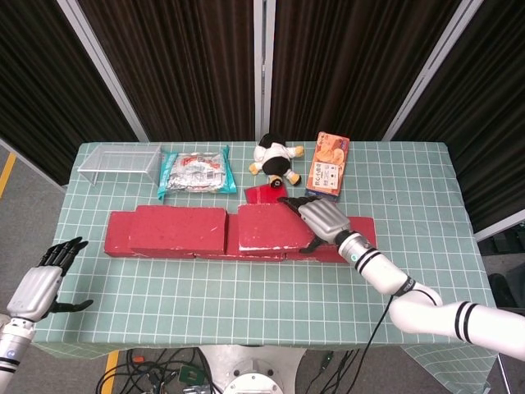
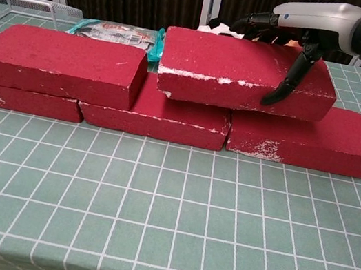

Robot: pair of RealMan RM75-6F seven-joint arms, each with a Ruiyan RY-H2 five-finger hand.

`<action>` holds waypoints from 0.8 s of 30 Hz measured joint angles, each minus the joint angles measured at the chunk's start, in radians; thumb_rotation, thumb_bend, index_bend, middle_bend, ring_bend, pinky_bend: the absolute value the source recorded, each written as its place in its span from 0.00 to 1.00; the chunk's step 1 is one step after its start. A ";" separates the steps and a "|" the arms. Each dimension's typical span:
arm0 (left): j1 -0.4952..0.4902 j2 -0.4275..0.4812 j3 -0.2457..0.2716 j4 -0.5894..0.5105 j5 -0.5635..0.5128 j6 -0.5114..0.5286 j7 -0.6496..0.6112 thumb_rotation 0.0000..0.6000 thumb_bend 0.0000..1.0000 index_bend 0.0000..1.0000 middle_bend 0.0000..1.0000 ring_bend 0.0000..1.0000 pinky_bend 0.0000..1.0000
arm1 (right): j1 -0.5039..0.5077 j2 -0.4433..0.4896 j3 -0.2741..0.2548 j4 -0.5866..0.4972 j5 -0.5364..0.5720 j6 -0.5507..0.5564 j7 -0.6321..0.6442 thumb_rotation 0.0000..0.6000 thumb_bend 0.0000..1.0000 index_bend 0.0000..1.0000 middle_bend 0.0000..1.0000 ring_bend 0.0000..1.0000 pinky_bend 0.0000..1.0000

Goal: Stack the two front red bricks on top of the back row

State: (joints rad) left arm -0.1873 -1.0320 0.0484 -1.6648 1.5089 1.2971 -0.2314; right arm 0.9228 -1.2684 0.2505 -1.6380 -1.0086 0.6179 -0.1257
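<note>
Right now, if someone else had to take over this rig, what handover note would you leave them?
Right hand: grips the second red brick at its right end, fingers over the top and thumb down the front face.
Left hand: open, off the table's left front corner, holding nothing.
Back row: three red bricks end to end.
First red brick: already stacked on the left of the row.
Second red brick: is held just above the seam between the middle and right back bricks, not yet resting on them.
Left: lower it, check that it is seated, release, withdraw the right hand.
</note>
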 measured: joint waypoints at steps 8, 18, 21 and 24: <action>0.001 -0.008 0.000 0.027 0.003 -0.007 -0.036 1.00 0.03 0.07 0.00 0.00 0.00 | 0.036 -0.056 -0.019 0.049 0.055 -0.005 0.002 1.00 0.08 0.07 0.26 0.22 0.30; 0.005 -0.007 0.000 0.044 0.011 -0.004 -0.065 1.00 0.03 0.07 0.00 0.00 0.00 | 0.071 -0.091 -0.040 0.060 0.115 0.016 -0.023 1.00 0.08 0.07 0.26 0.22 0.30; 0.006 -0.007 0.000 0.047 0.013 -0.003 -0.071 1.00 0.03 0.07 0.00 0.00 0.00 | 0.082 -0.096 -0.046 0.061 0.138 0.021 -0.037 1.00 0.08 0.07 0.26 0.22 0.30; 0.007 -0.007 0.000 0.049 0.013 -0.003 -0.078 1.00 0.03 0.07 0.00 0.00 0.00 | 0.094 -0.100 -0.055 0.062 0.169 0.027 -0.053 1.00 0.08 0.07 0.26 0.22 0.30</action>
State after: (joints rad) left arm -0.1803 -1.0386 0.0487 -1.6156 1.5224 1.2938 -0.3093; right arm 1.0172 -1.3688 0.1959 -1.5757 -0.8393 0.6451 -0.1786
